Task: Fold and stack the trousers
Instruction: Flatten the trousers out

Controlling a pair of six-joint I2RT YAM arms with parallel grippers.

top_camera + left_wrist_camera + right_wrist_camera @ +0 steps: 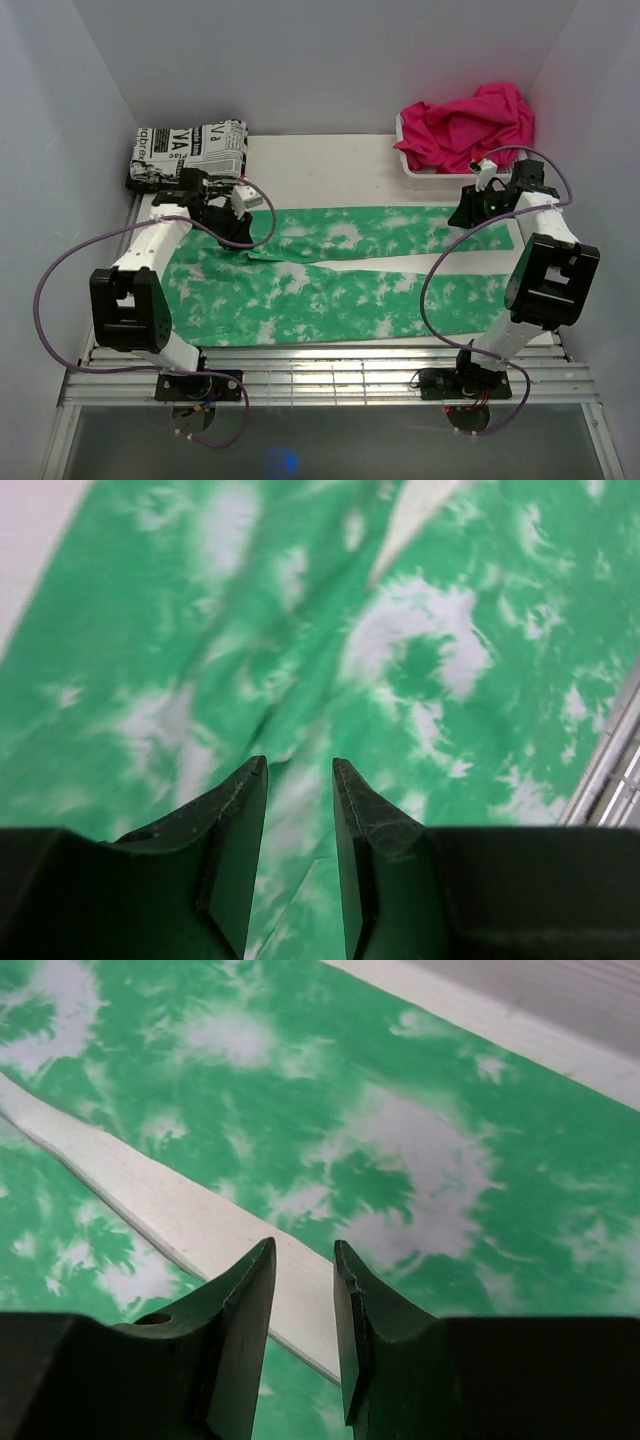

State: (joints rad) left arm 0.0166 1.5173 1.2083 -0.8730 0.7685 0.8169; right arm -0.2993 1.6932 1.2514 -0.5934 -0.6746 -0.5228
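Left fingers [248, 795] and right fingers [255, 1270] both stand part open on nothing, just above the trousers [330, 295], spread flat across the table [330, 170] with legs pointing right. The cloth looks light and floppy (likely to sag), so I would pinch the far leg's edge at waist and hem; bare table lies beyond it.

White walls [330, 60] on 3 sides; white tabletop [320, 180]; slatted metal rails [330, 375] along near edge.

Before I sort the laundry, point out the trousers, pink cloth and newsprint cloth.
trousers [300, 300]: top view, near leg.
pink cloth [465, 125]: top view, middle folds.
newsprint cloth [190, 150]: top view, upper face.
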